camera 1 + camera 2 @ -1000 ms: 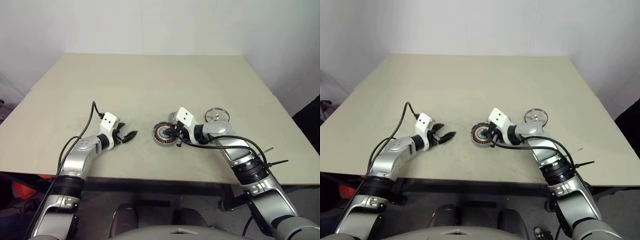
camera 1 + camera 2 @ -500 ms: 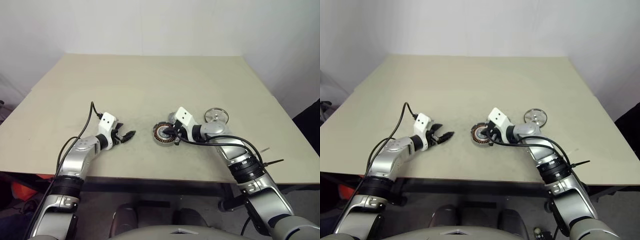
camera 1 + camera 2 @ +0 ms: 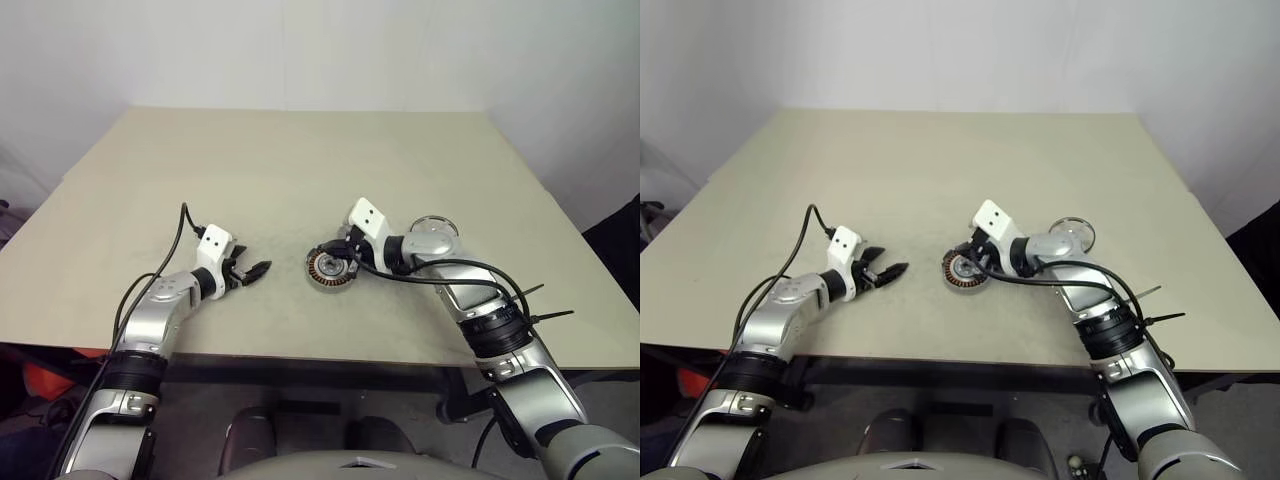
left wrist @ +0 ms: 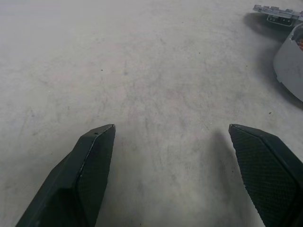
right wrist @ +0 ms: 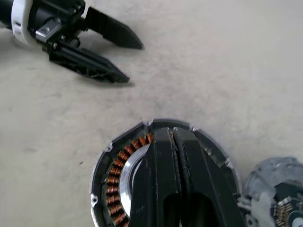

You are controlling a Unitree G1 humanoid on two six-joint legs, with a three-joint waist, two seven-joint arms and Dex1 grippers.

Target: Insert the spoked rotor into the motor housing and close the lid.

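Beige bench (image 3: 300, 160) against a plain white wall. Motor housing (image 3: 327, 268) flat near the front middle, copper windings ringing a silver centre. Right tool (image 5: 173, 142) above the housing, black fingers pressed together and empty, tips over the housing's rim. Spoked rotor (image 3: 437, 224) well right of the housing, partly hidden behind the right arm. Small grey lid (image 5: 279, 198) just beside the housing, on its rotor side; seen in the right wrist view. Left tool (image 3: 258, 270) well left of the housing, low over bare bench, fingers (image 4: 90, 175) spread wide with nothing between them, pointing toward the housing.
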